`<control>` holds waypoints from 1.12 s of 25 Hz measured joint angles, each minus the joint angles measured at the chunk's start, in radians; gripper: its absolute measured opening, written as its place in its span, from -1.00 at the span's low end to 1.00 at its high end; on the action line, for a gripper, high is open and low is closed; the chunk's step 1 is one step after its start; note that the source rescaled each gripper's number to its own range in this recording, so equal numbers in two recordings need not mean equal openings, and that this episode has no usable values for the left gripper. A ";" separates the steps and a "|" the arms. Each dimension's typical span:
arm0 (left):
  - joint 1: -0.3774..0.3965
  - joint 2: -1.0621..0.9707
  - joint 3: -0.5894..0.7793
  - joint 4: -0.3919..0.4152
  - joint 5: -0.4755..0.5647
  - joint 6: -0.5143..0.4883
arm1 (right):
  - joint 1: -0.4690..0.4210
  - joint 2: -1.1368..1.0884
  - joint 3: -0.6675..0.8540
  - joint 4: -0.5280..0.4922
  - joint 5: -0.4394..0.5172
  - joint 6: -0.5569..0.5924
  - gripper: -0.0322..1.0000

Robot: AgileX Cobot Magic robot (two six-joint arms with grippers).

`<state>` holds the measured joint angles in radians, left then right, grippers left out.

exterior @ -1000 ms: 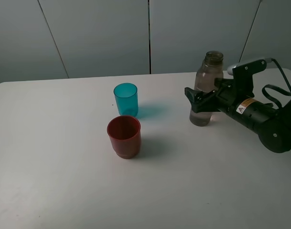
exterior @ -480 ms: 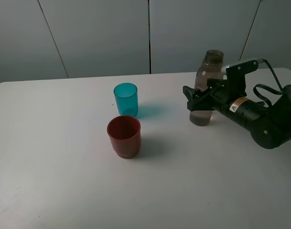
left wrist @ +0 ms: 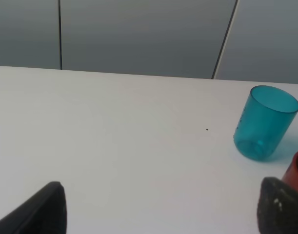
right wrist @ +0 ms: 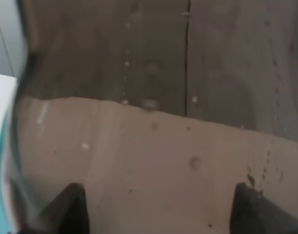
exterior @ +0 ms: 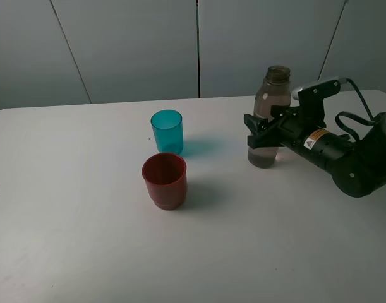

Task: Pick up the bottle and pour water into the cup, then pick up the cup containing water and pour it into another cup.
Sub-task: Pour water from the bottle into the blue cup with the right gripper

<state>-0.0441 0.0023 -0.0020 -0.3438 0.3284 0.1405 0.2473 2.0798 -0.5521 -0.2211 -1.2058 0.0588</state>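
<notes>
The smoky grey-brown bottle [exterior: 268, 117] is at the table's right, leaning slightly, with water in its lower part. My right gripper [exterior: 263, 134] is shut on the bottle's body from the right. In the right wrist view the bottle [right wrist: 153, 122] fills the frame between the dark fingertips [right wrist: 66, 207]. The teal cup [exterior: 166, 131] stands upright near the middle, and the red cup [exterior: 164, 180] stands just in front of it. The left wrist view shows the teal cup [left wrist: 266, 122] and a sliver of the red cup [left wrist: 296, 170]. My left gripper [left wrist: 163, 212] is open and holds nothing, well to the left of the cups.
The white table [exterior: 85, 240] runs wide to the left and front of the cups. Grey wall panels [exterior: 136, 44] stand behind the table's far edge. The right arm's black body [exterior: 350, 161] stretches along the right side.
My right gripper has closed on the bottle. The bottle has shifted a little to the left and now leans slightly. The cups have not moved.
</notes>
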 joint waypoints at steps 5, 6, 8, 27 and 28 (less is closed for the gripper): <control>0.000 0.000 0.000 0.000 0.000 0.000 | 0.000 0.000 0.000 0.000 0.000 0.000 -0.89; 0.000 0.000 0.000 0.000 0.000 0.000 | 0.000 0.000 0.000 0.000 0.000 0.000 -0.89; 0.000 0.000 0.000 0.000 0.000 0.000 | 0.000 0.000 0.000 -0.004 0.000 0.000 -0.89; 0.000 0.000 0.000 0.000 0.000 0.000 | 0.025 -0.393 -0.075 -0.128 0.622 -0.147 -0.89; 0.000 0.000 0.000 0.000 0.000 0.000 | 0.038 -0.399 -0.089 -0.128 0.652 -0.156 -0.89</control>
<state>-0.0441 0.0023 -0.0020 -0.3438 0.3284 0.1405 0.2850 1.6807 -0.6409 -0.3491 -0.5534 -0.0971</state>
